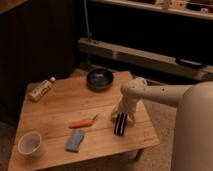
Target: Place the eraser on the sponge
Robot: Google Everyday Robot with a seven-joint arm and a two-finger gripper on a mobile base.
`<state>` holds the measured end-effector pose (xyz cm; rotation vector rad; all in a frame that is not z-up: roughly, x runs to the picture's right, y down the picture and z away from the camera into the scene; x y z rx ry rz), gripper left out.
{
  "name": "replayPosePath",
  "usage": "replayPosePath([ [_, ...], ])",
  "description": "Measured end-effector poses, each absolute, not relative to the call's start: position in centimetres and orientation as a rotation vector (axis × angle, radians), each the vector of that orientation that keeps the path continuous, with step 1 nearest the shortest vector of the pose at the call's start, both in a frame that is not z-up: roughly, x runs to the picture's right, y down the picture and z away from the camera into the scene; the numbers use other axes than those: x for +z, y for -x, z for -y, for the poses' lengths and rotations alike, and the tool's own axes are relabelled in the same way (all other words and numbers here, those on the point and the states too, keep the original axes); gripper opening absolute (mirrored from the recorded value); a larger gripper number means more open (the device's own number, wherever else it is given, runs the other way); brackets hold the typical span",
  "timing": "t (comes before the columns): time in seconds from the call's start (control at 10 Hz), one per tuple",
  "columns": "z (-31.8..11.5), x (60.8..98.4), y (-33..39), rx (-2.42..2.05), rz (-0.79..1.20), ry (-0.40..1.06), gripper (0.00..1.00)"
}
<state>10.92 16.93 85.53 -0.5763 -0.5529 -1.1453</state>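
hanging over the oblong black eraser (120, 126), gripper (123, 115); flat sponge (75, 140) apart.

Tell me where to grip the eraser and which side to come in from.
Grip the eraser across its narrow width, near mid-length, coming from straight above. It lies flat on the table, an oblong block whose long sides look free, with the orange carrot-shaped thing lying apart from it. The gripper sits just above its far end.

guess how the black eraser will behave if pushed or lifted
The eraser, just below the hand over the table, looks like a solid oblong block: probably stiff, and flat sides should stop rolling. Small, so likely light.
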Motion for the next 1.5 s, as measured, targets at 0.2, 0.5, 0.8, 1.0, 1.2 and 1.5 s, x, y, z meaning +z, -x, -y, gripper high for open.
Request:
replayPosePath([
  [0.2, -17.2, 85.8, -10.8, -1.148, 0.555, 0.595, 0.80],
  [0.5, -17.2, 85.9, -10.9, -1.143, 0.552, 0.607, 0.63],
  [0.8, -17.2, 86.0, -10.8, -1.144, 0.552, 0.616, 0.55],
  [1.0, -17.3, 86.1, -10.9, -1.140, 0.553, 0.625, 0.55],
  [1.2, -16.9, 85.9, -10.9, -1.124, 0.557, 0.629, 0.55],
  [1.5, -16.1, 85.4, -10.6, -1.094, 0.564, 0.632, 0.35],
])
